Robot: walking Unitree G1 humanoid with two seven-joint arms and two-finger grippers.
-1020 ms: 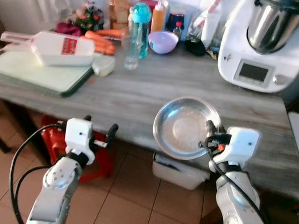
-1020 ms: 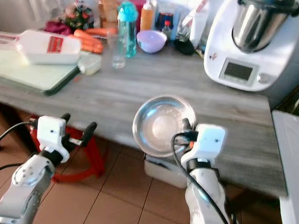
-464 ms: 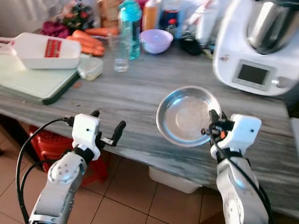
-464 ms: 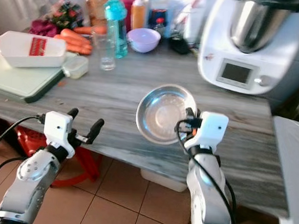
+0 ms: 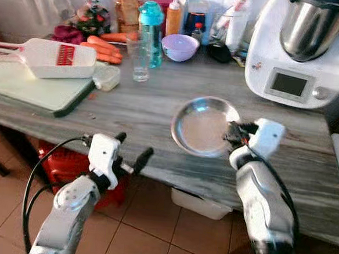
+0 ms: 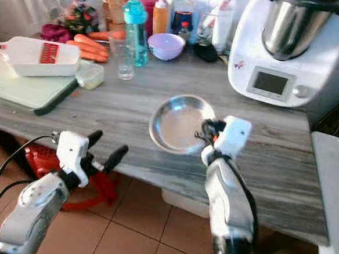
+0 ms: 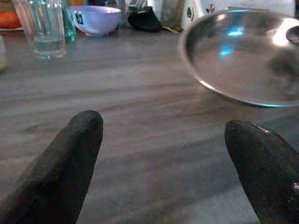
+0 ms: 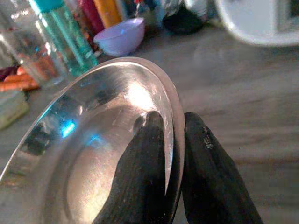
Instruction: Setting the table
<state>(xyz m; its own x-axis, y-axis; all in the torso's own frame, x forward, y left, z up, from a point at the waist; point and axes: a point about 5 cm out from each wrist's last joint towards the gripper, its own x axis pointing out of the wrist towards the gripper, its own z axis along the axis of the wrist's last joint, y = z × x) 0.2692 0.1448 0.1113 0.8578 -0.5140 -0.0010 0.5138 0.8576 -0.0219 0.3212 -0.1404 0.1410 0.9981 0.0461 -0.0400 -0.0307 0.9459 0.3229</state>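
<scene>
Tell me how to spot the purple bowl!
Look along the back of the grey table, left of the big white kitchen machine. The bowl sits beside a tall teal bottle. It is small, round and pale purple, unlike the shiny metal plate up front.

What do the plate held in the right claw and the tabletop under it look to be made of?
The plate, pinched at its rim by the right claw: polished metal, probably stainless steel, going by the mirror-like highlights and reflections across it. The tabletop: grey with long streaked grain, matte. It looks like wood or a wood-pattern laminate; the pictures do not settle which.
</scene>
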